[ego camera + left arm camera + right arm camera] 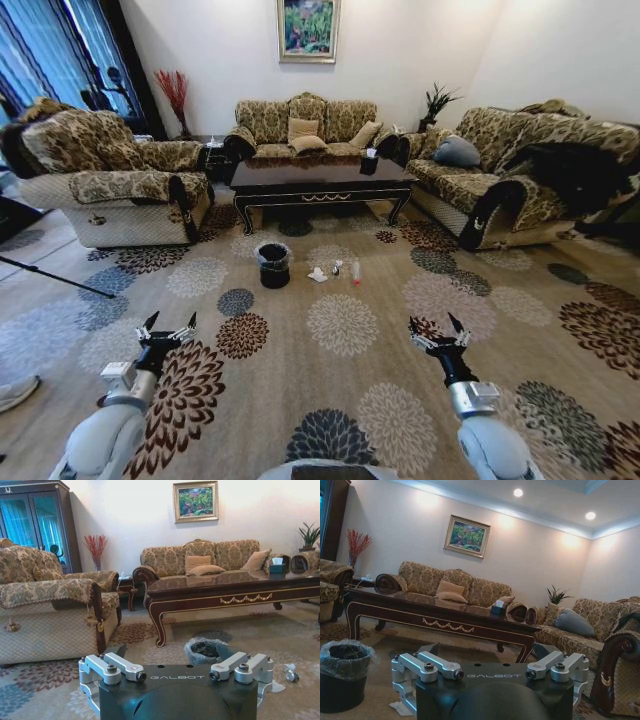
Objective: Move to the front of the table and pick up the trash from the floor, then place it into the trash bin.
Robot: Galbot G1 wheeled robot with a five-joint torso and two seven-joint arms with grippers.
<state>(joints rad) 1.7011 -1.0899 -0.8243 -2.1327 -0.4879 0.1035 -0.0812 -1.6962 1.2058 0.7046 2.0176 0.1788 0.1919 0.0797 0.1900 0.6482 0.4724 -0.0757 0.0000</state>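
Observation:
The dark-brown table stands ahead in front of the back sofa. On the flowered carpet floor before it sits the black trash bin with a clear liner. Right of the bin lies the trash: a white tissue, a tiny scrap and a small clear bottle with red. My left gripper and right gripper are open and empty, held above the carpet well short of the trash. The left wrist view looks past the left gripper to the bin, and the right wrist view past the right gripper to the bin.
An armchair flanks the table on the left, a sofa stands behind it and another sofa on the right. A thin stand leg and a shoe lie at the far left. Open carpet stretches between me and the bin.

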